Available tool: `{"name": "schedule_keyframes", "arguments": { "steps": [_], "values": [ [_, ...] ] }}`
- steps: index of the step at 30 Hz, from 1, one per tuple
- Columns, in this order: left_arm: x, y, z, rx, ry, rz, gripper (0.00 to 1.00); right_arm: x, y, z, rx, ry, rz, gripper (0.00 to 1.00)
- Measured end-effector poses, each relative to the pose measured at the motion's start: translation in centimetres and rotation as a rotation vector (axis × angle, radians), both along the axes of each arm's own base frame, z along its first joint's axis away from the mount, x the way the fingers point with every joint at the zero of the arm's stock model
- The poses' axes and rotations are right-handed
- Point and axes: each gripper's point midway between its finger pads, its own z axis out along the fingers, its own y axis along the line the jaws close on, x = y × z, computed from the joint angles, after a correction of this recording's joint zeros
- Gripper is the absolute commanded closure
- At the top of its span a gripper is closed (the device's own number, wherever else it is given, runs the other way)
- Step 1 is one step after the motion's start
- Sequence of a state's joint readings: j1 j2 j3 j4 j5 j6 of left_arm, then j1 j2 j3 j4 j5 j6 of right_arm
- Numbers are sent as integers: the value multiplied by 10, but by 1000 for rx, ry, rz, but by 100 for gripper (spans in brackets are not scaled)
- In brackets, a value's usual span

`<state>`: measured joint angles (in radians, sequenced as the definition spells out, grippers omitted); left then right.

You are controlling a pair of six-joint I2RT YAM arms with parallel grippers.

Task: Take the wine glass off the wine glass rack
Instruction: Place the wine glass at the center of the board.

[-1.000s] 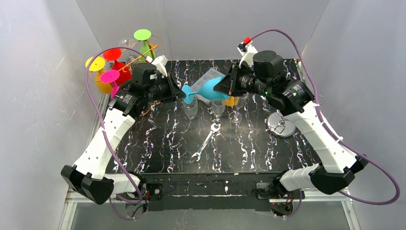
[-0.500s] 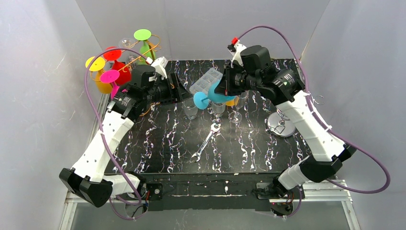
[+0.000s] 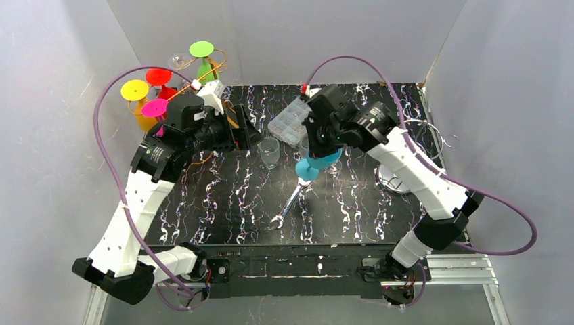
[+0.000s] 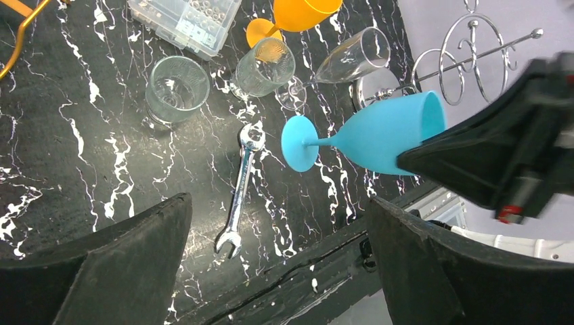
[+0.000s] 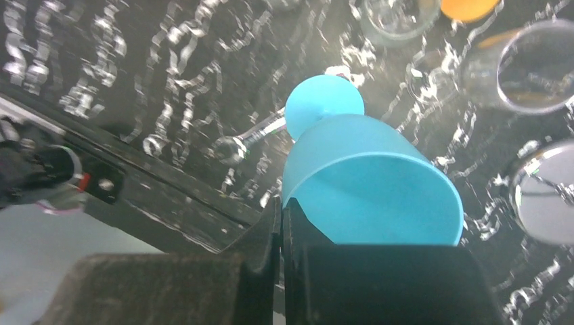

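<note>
Our right gripper (image 5: 282, 218) has its fingers pressed together on the rim of the blue wine glass (image 5: 359, 176), pinching the wall of the bowl between them. In the right wrist view the bowl is empty. The glass is off the rack, in the air over the middle of the table (image 3: 223, 196). It is tilted, with its foot pointing down and to the left, above the far end of the wrench (image 3: 291, 201).

Our left gripper (image 3: 249, 132) has its fingers (image 4: 122, 264) spread wide, holding and touching nothing. It hangs just left of a clear tumbler (image 3: 269, 152), which looks empty.

At the far left corner stands the copper wire rack (image 3: 215, 66), with yellow, red, pink and green glasses hanging from it, feet up. Beyond the tumbler lies a clear organizer box (image 4: 186, 17) with small metal parts in its compartments. To its right stand an orange glass (image 4: 298, 10), a second clear tumbler and a flute (image 4: 352, 57); we cannot tell whether anything is in them. A chrome rack (image 4: 474, 54) stands at the right side.
</note>
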<state>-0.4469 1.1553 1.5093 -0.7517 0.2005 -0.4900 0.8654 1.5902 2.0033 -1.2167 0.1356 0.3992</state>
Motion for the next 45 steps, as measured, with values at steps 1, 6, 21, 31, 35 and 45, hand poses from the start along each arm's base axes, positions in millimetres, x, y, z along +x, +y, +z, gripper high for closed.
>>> {"name": "schedule_keyframes", "arguments": {
  "steps": [1, 6, 21, 31, 35, 45],
  "values": [
    [-2, 1, 3, 0, -7, 0, 2, -4, -3, -9, -35, 11, 3, 99],
    [-6, 4, 6, 5, -10, -2, 2, -15, -30, -69, -218, 92, -19, 99],
    [-10, 9, 2, 30, 9, 4, 2, -7, -42, -135, -325, 107, -52, 99],
    [-8, 9, 6, 34, 10, 9, 2, 9, -40, -137, -295, 71, -66, 95],
    [-9, 9, 6, 35, 12, 10, 2, 12, -39, -139, -289, 71, -64, 94],
    [-9, 10, 6, 40, 14, 14, 2, 8, -39, -151, -292, 96, -38, 77]
  ]
}}
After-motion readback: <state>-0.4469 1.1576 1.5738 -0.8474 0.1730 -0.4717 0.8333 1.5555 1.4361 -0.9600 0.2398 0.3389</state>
